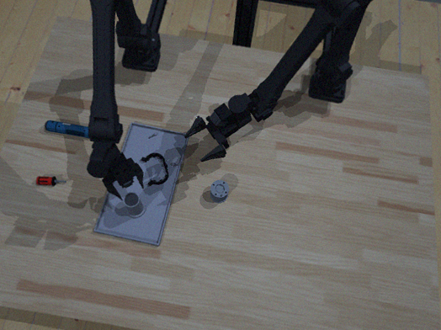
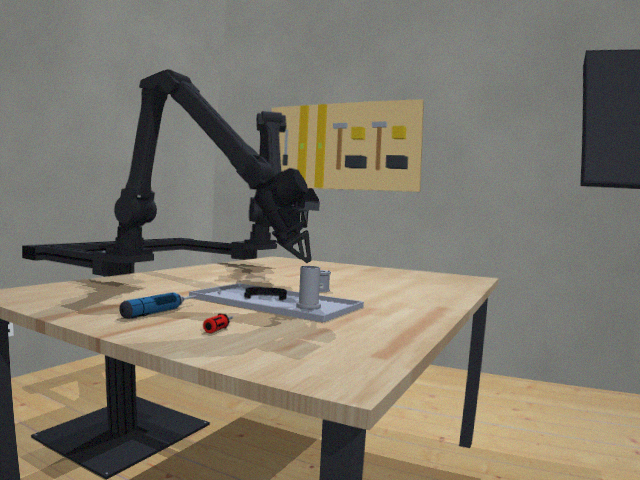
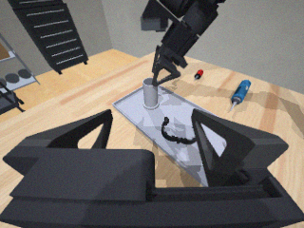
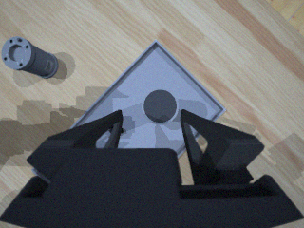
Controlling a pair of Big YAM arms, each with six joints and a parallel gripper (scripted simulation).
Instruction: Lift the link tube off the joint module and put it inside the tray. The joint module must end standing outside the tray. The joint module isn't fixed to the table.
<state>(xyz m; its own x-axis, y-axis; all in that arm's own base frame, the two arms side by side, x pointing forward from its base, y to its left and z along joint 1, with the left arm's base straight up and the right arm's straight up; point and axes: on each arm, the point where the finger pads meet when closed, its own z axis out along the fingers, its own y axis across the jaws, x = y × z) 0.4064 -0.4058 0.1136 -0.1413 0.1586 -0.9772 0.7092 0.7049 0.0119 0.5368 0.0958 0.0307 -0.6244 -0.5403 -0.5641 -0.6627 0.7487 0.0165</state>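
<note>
Two sets of fingers open, nothing gripped: your right gripper [image 1: 132, 193] [image 2: 308, 243] [image 3: 153, 78] [image 4: 151, 113] is just above the link tube [image 1: 133, 203] [image 2: 309, 288] [image 3: 150, 95] [image 4: 160, 106], your left gripper [image 1: 194, 147] [image 3: 151, 113] is near the opposite long side of the tray [image 1: 152, 230] [image 2: 343, 308] [image 3: 125, 105] [image 4: 154, 62]. Tube's upright inside the tray, off the joint module [image 1: 219, 190] [image 2: 324, 281] [image 4: 35, 61]. Black curved part [image 1: 165, 171] [image 2: 265, 291] [image 3: 178, 140] shares the tray. Module stands outside, on the worktop [image 1: 305, 261] [image 2: 408, 310] [image 3: 90, 95] [image 4: 109, 28]. Red screwdriver [image 1: 45, 180] [image 2: 216, 323] [image 3: 199, 74] and blue tool [image 1: 67, 129] [image 2: 150, 304] [image 3: 241, 91] lie beyond the tray's other side.
</note>
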